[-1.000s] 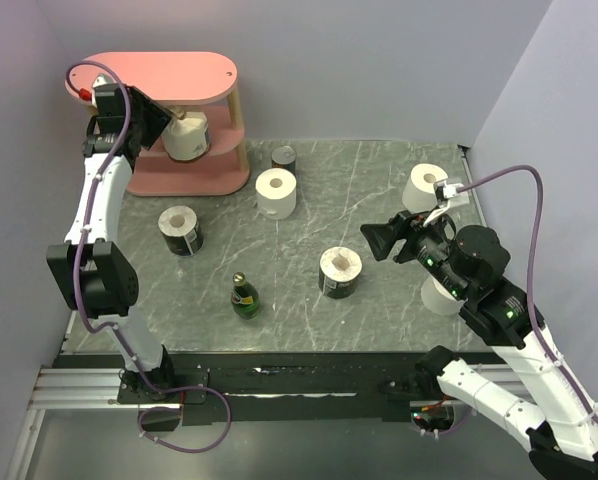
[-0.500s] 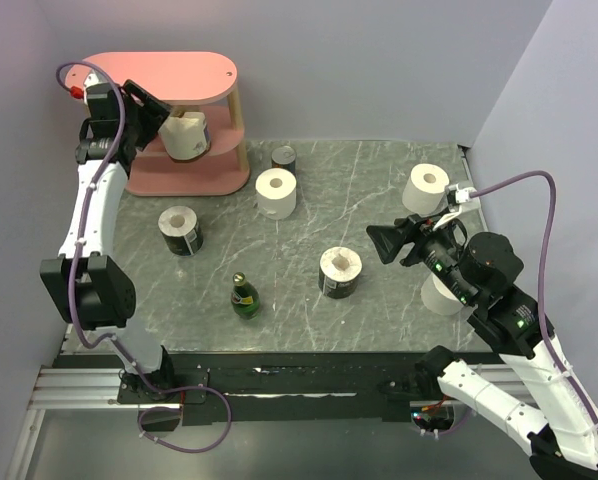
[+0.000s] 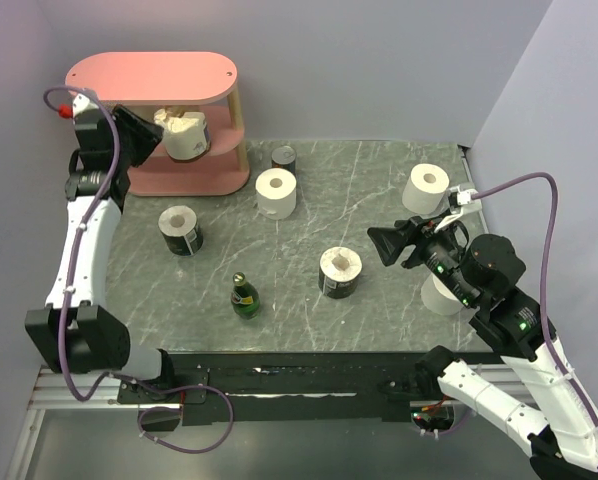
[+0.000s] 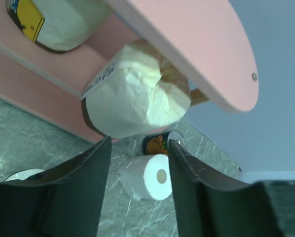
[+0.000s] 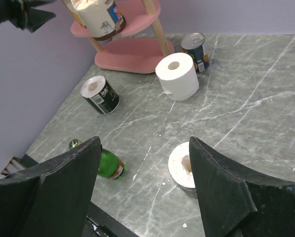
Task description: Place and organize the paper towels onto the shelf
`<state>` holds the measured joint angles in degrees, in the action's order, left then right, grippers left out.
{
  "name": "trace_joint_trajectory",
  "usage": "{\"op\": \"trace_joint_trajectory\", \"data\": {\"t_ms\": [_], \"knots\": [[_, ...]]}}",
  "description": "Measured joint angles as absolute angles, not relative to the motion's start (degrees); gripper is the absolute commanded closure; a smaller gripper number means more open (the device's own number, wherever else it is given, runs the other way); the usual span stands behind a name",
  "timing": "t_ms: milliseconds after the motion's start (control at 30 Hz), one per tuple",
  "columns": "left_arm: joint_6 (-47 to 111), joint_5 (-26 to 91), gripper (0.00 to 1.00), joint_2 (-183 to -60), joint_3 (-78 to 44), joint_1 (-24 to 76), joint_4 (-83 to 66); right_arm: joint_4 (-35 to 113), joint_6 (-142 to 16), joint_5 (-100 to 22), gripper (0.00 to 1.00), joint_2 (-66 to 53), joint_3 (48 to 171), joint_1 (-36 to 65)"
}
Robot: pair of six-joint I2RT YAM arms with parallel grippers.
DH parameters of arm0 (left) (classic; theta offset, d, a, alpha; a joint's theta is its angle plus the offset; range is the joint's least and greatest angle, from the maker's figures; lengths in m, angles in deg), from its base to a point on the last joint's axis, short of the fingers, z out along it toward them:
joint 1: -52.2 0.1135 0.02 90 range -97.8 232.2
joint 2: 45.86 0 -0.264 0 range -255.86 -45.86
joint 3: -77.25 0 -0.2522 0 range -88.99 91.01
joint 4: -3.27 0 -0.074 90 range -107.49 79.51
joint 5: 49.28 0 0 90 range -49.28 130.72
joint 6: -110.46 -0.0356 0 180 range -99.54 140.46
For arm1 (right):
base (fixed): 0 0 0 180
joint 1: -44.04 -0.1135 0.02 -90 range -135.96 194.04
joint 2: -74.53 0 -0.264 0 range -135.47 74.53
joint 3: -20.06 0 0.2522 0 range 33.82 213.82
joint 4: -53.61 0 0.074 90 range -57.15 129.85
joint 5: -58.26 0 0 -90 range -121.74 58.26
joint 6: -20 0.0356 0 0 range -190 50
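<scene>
Currently, the left gripper (image 4: pixel 138 142) has its jaws parted and empty, just short of a wrapped roll (image 4: pixel 137 98) on the middle tier of the shelf (image 3: pixel 149 75). A second roll (image 4: pixel 54 22) also sits on the rack, tier unclear. The right gripper (image 5: pixel 145 143), likewise spread and empty, hovers over the table (image 3: pixel 379 170) at the right. Five more rolls (image 3: pixel 276 193) stand on the table, so most of the task appears outstanding.
</scene>
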<state>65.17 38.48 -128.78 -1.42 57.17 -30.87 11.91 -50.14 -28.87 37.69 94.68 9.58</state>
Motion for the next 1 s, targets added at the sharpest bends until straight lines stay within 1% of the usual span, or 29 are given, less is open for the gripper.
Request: {"op": "trace_joint_trajectory", "data": {"t_ms": [100, 200, 533, 833, 1000], "knots": [[65.0, 37.9, 0.57, -126.3, -6.8, 57.1, -27.8, 12.0, -50.1, -29.5, 0.22, 37.7, 94.7, 9.6], [65.1, 37.4, 0.61, -127.5, -8.9, 57.0, -26.5, 12.1, -49.9, -29.7, 0.22, 37.7, 94.7, 9.6], [65.2, 36.9, 0.61, -137.9, -8.4, 56.1, -22.3, 13.4, -50.0, -29.9, 0.22, 36.0, 94.7, 9.6], [65.8, 37.1, 0.59, -142.5, -3.6, 54.7, -17.4, 13.7, -51.0, -29.8, 0.22, 32.7, 94.8, 9.6], [66.0, 37.1, 0.59, -145.0, -1.8, 53.3, -15.9, 14.4, -51.8, -29.8, 0.22, 31.1, 95.0, 9.6]]}}
